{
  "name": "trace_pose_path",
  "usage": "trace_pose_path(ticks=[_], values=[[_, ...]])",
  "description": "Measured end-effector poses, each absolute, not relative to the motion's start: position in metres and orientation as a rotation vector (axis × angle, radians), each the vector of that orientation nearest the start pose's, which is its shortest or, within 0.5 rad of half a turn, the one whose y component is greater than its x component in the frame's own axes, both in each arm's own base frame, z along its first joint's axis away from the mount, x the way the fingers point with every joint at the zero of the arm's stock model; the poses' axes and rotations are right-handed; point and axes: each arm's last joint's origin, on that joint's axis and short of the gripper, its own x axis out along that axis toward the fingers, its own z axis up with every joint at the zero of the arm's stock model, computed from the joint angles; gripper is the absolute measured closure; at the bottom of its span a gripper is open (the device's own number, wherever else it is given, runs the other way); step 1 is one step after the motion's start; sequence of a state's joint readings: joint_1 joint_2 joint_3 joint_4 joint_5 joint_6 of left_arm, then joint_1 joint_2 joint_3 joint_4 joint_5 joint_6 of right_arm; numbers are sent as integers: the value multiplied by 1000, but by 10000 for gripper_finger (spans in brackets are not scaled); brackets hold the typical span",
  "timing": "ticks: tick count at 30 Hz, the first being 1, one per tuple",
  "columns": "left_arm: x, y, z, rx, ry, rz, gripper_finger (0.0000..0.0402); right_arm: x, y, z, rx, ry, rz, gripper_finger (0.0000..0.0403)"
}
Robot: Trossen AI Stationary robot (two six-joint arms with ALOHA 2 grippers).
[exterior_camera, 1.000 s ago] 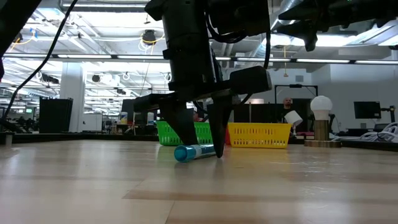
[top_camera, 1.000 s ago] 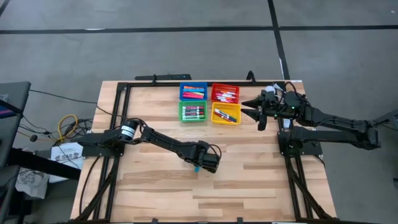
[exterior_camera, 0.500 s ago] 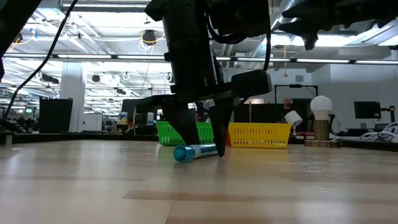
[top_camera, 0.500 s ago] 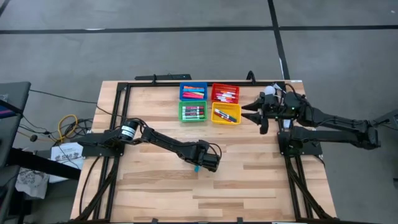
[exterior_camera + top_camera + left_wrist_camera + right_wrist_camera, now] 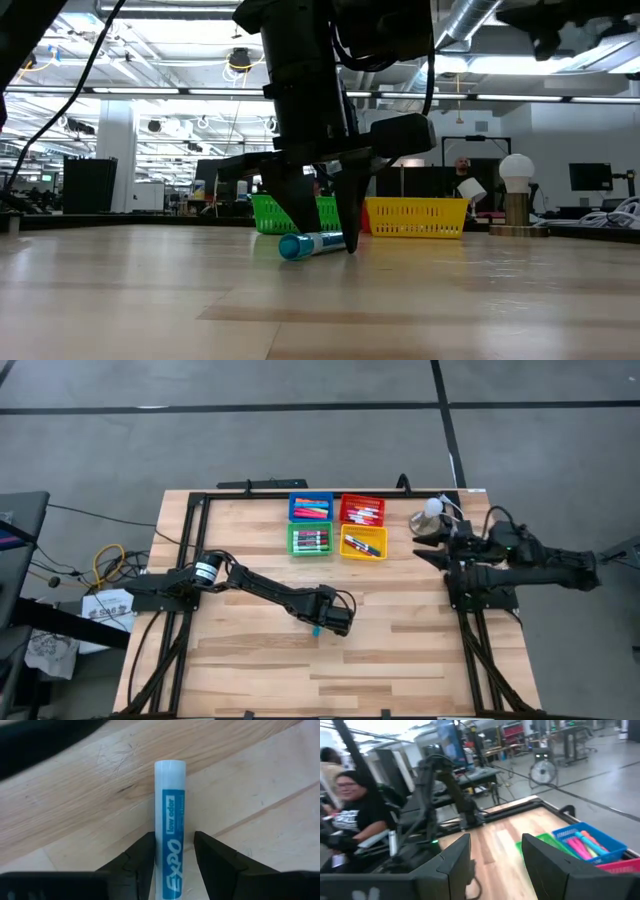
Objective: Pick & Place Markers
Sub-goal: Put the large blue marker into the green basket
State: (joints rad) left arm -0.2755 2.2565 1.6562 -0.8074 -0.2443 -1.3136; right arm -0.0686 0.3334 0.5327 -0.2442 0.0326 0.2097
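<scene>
Blue marker point(image 5: 170, 827) on table, between left pincer point(image 5: 172, 851) fingers

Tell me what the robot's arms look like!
Both arms are dark, jointed and thin. The left arm has a round silver cap at one joint and black cables looping near its gripper. The right arm ends in two pointed dark jaws.

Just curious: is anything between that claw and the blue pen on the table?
Nothing visible. The left end effector already has the blue marker lying between its fingers on the bare wooden table.
</scene>
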Motion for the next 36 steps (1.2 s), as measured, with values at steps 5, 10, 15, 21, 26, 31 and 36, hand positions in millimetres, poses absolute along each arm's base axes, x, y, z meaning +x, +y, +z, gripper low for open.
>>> trace_pose_path(ticks=[5, 10, 15, 21, 26, 31, 36], values=[[424, -112, 124, -742, 1119, 831, 271, 81, -1, 286, 234, 24, -79, 235], [424, -112, 124, -745, 1122, 830, 279, 80, 1, 255, 284, -30, -122, 237], [424, -112, 124, -746, 1126, 828, 281, 80, 4, 230, 324, -74, -87, 234], [424, -111, 125, -748, 1127, 828, 282, 82, 5, 210, 358, -45, -83, 236], [424, -112, 124, -748, 1129, 828, 282, 86, 8, 196, 361, 12, -29, 236], [424, -112, 124, -747, 1131, 829, 284, 89, 11, 187, 312, 41, 73, 234], [424, -112, 124, -748, 1133, 828, 305, 91, 11, 179, 311, 66, 54, 237]])
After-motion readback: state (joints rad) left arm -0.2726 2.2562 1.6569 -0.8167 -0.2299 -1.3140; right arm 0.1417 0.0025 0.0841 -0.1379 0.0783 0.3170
